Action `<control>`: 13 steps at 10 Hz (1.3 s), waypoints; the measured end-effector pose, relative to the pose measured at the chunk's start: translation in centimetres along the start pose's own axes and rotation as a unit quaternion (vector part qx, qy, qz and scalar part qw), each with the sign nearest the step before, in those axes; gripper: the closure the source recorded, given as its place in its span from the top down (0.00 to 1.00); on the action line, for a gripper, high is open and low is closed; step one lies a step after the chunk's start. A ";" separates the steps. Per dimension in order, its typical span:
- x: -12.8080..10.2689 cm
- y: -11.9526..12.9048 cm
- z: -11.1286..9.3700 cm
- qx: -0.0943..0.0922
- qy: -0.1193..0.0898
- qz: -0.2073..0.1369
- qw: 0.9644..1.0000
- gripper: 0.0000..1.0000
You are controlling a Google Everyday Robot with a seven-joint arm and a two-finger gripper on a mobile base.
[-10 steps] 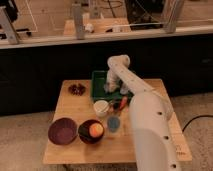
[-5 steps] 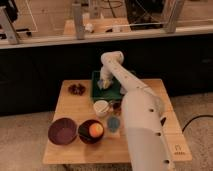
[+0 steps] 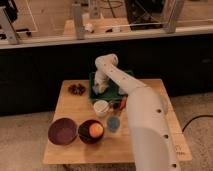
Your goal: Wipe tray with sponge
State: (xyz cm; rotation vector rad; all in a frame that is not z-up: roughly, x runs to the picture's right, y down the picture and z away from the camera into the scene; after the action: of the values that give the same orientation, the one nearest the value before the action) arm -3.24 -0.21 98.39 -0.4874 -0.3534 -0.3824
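Tray (image 3: 114,91) directly beneath the closed hand (image 3: 99,89)

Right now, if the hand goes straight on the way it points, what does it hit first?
Most likely the tray: the hand points down over its left end as seen. Depth is unclear, and anything beneath it is hidden.

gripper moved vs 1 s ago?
Yes. The gripper has slid leftward in the view over the tray, from right of the white cup to directly behind it.
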 end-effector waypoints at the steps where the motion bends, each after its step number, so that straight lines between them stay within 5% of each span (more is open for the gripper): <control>1: 0.2 1.0 0.0 -0.005 -0.001 0.003 1.000 0.00; 7: 5.2 4.7 -0.9 -0.022 0.024 0.053 0.998 0.00; 10: 6.5 2.0 -0.6 -0.012 0.026 0.062 0.998 0.00; 13: 4.4 -0.4 -0.5 -0.002 0.020 0.041 0.999 0.00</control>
State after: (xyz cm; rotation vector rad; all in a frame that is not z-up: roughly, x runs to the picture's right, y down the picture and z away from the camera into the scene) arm 0.55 -1.98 99.95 -0.4961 -0.2938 -0.3127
